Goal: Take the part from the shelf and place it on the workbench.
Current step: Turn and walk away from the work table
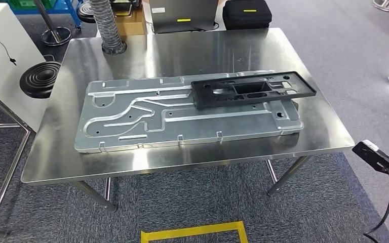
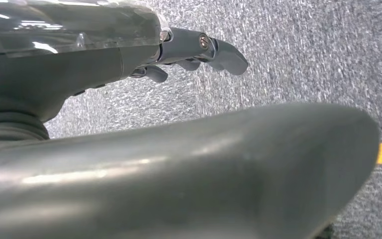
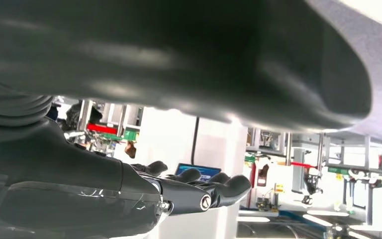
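We reckon the black plastic frame (image 1: pixel 253 90), lying across the stamped metal panel (image 1: pixel 182 115), is light, stiff, best grabbed by its long edges; both hands (image 2: pixel 199 50) (image 3: pixel 199 191) hang empty, fingers loosely extended.

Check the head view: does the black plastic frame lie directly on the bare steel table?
No, the black plastic frame rests on the grey stamped metal panel.

One black part (image 1: pixel 253 90), one metal plate (image 1: pixel 182 114), one workbench (image 1: pixel 192 50).
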Robot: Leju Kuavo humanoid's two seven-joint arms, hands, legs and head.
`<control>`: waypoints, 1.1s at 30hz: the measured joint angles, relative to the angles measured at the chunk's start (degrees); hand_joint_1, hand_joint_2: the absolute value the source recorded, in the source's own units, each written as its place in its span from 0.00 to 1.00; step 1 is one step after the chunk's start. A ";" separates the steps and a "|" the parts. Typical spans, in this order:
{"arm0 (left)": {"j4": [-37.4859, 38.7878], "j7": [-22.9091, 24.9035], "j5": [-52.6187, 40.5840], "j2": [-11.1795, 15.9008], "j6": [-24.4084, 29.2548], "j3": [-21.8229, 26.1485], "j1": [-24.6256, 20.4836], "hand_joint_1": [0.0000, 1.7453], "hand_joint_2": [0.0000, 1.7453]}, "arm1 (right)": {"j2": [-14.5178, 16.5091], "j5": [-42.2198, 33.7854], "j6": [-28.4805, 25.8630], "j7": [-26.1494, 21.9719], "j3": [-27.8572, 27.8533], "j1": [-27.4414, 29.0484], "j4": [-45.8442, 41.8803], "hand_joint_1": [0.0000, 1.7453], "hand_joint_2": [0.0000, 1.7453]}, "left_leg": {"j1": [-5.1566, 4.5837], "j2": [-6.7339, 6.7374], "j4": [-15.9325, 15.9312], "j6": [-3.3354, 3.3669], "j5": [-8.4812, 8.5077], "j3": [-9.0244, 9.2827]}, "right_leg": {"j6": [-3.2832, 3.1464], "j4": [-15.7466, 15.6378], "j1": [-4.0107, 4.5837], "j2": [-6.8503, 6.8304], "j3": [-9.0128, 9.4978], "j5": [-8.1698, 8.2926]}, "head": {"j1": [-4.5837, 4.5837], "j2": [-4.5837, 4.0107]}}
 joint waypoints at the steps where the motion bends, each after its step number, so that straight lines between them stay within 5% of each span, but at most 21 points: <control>1: 0.00 0.00 0.00 -0.01 0.01 0.00 0.01 0.00 0.00 | -0.01 -0.04 -0.05 -0.03 -0.13 -0.10 0.18 0.00 0.00 | 0.02 -0.02 -0.07 -0.35 0.33 -0.06 | -0.54 -0.25 0.24 0.06 -0.04 0.15 | 0.01 0.00; 4: 0.00 0.01 -0.02 -0.02 0.02 0.02 0.13 0.00 0.00 | 0.02 -0.21 -0.23 -0.17 -0.49 -0.22 0.67 0.00 0.00 | 0.06 -0.13 1.37 -1.34 -0.88 -1.00 | -2.05 -0.83 -0.02 -0.11 -0.79 1.36 | 0.03 0.00; 7: 0.00 0.01 -0.04 -0.02 0.04 0.02 0.16 0.00 0.00 | 0.04 -0.30 -0.34 -0.36 -0.62 -0.04 1.02 0.00 0.00 | 0.17 -0.19 11.12 -1.85 -8.10 -4.33 | -2.83 -0.83 -0.02 -0.29 -2.25 2.62 | 0.03 0.01; 9: 0.00 0.00 -0.08 -0.02 0.04 0.02 0.18 0.00 0.00 | 0.06 -0.34 -0.33 -0.44 -0.74 0.20 1.29 0.00 0.00 | 0.19 -0.18 16.70 -2.01 -10.55 -5.36 | -2.82 -0.55 0.11 -0.27 -3.37 3.30 | 0.03 0.01; 10: 0.00 0.00 -0.11 -0.02 0.04 0.02 0.19 0.00 0.00 | 0.05 -0.37 -0.33 -0.46 -0.86 0.32 1.43 0.00 0.00 | 0.19 -0.17 16.36 -1.97 -10.12 -4.34 | -2.75 -0.33 0.16 -0.25 -3.90 3.58 | 0.03 0.01; 13: 0.00 -0.01 -0.19 0.00 0.05 0.02 0.13 0.00 0.00 | 0.01 -0.71 -0.39 -0.48 -1.36 0.61 1.80 0.00 0.00 | 0.08 -0.24 5.13 -1.24 -6.58 3.54 | -2.38 0.55 0.31 -0.18 -5.18 4.04 | 0.02 0.00; 15: 0.00 -0.01 -0.26 0.03 0.06 0.02 0.12 0.00 0.00 | -0.02 -1.15 -0.55 -0.54 -1.79 0.91 2.02 0.00 0.00 | -0.08 -0.31 0.59 -0.69 -5.63 6.22 | -1.83 0.89 0.39 -0.18 -5.60 4.41 | 0.02 0.00; 18: 0.01 0.04 -0.37 0.00 0.08 0.02 0.14 0.00 0.00 | -0.19 -1.52 -0.77 -0.63 -2.44 1.76 2.41 0.00 0.00 | -0.08 -0.28 -0.35 0.25 -4.69 5.81 | -0.62 0.85 0.32 -0.16 -5.95 4.90 | 0.03 0.01; 20: 0.01 0.10 -0.40 -0.02 0.16 0.02 0.10 0.00 0.00 | -0.36 -1.81 -0.80 -0.63 -2.92 2.34 2.72 0.00 0.00 | 0.14 -0.12 -0.94 1.04 -3.60 5.05 | 0.00 3.47 0.17 -0.13 -7.22 2.17 | 0.03 0.01; 23: 0.01 0.14 -0.43 0.02 0.27 0.02 0.10 0.00 0.00 | -0.31 -2.26 -0.80 -0.61 -3.64 3.27 3.38 0.00 0.00 | 0.10 0.01 -0.93 1.33 -2.24 3.23 | 0.72 13.66 -0.13 -0.12 -10.59 -4.70 | 0.03 0.00; 25: 0.02 0.14 -0.44 -0.01 0.27 0.02 0.18 0.00 0.00 | -0.14 -2.35 -0.81 -0.59 -3.94 4.07 3.90 0.00 0.00 | 0.08 0.01 -0.71 1.23 -1.38 1.87 | 0.99 16.53 -0.32 -0.12 -10.39 -4.84 | 0.03 0.01; 27: 0.02 0.13 -0.44 -0.02 0.28 0.02 0.18 0.00 0.00 | -0.04 -2.46 -0.90 -0.51 -4.31 4.56 4.29 0.00 0.00 | 0.09 0.01 -0.32 0.97 -0.65 0.60 | 1.02 11.35 -0.49 -0.16 -6.15 -1.78 | 0.03 0.01; 30: 0.02 0.07 -0.40 -0.01 0.32 0.03 0.06 0.00 0.00 | 0.11 -2.69 -1.10 -0.19 -5.25 5.26 4.88 0.00 0.00 | -0.06 -0.01 0.21 0.17 0.31 -0.54 | 0.27 0.76 -0.16 -0.09 0.68 -0.71 | 0.01 0.00; 33: 0.02 0.00 -0.27 0.00 0.43 0.04 0.13 0.00 0.00 | 0.62 -2.51 -1.25 0.72 -5.89 6.18 5.63 0.00 0.00 | 0.06 -0.05 0.29 -0.90 1.11 -0.81 | -1.09 -0.46 0.16 -0.05 0.65 -0.30 | 0.05 0.00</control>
